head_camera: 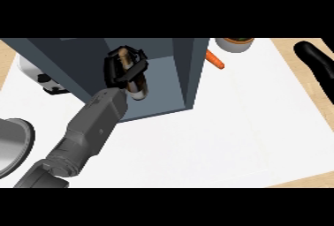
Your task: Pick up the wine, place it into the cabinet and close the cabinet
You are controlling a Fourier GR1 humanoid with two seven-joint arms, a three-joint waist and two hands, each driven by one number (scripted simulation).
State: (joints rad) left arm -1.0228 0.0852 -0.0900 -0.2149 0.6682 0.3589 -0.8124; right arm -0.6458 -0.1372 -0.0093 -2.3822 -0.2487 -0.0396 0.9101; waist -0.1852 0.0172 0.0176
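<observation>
Left hand (pixel 124 66) — fingers curled round the wine (pixel 132 79) — holds it inside the open cabinet (pixel 186 75); right hand (pixel 315 59) rests open at the right edge.

The left hand (pixel 124 66) hides only the middle of the wine bottle (pixel 135 88); the cabinet (pixel 186 66) runs past the top edge, and a pot (pixel 235 44) is cut off there too.

Nothing readable here, honestly. No words, brand names, numbers or signs show up anywhere. The wine bottle (pixel 132 77) has a pale band near its lower end that could be a label, but no lettering can be made out on it. The cabinet (pixel 186 66) faces are plain dark blue.
</observation>
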